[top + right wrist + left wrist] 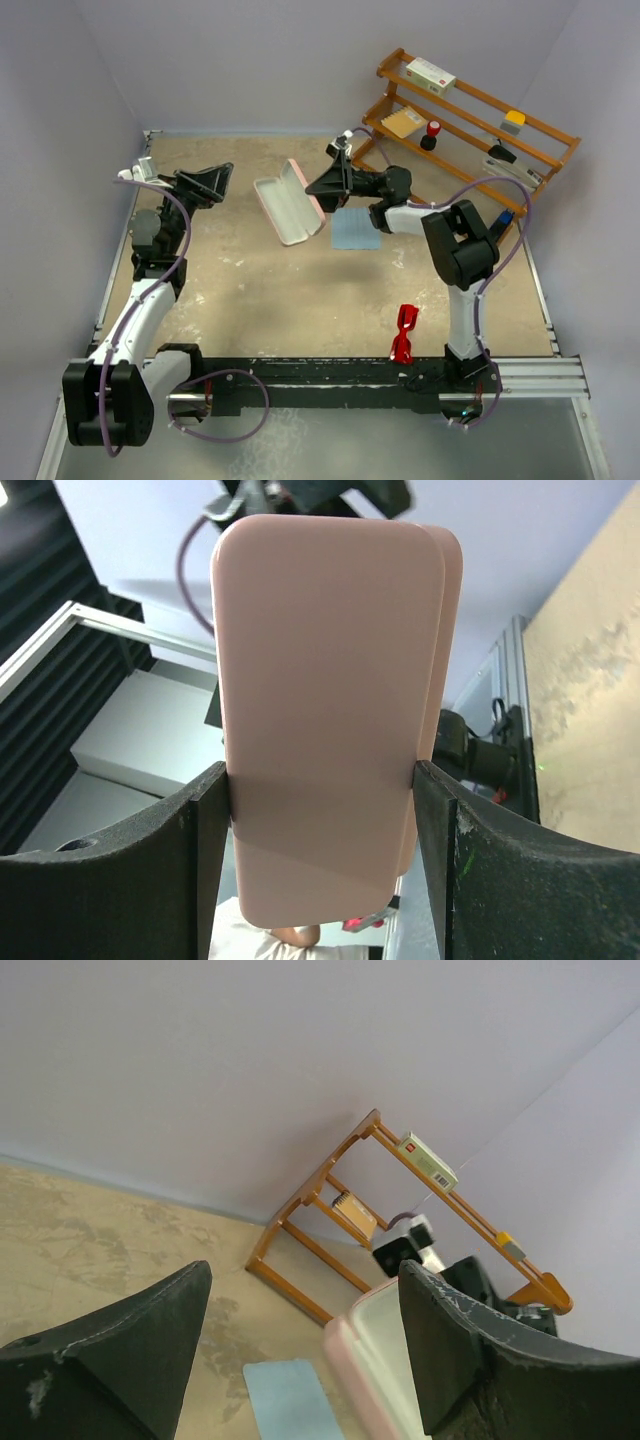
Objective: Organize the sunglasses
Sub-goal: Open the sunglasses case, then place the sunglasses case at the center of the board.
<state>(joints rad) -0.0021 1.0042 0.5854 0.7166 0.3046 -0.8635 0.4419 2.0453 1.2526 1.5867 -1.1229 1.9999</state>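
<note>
The sunglasses (404, 333) lie at the tabletop's (300, 300) near edge by the right arm's base, well apart from the pink case (288, 203) gripped in the right hand (318, 190) near the blue cloth (355, 230), while the left hand (222, 182) gapes empty

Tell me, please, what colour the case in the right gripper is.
The case is pale pink, whitish inside; the top external view shows it best.

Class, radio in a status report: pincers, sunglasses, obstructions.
Left pincer open, empty. Right pincer shut on pink case. Sunglasses untouched on table, near edge. Nothing blocking them.
</note>
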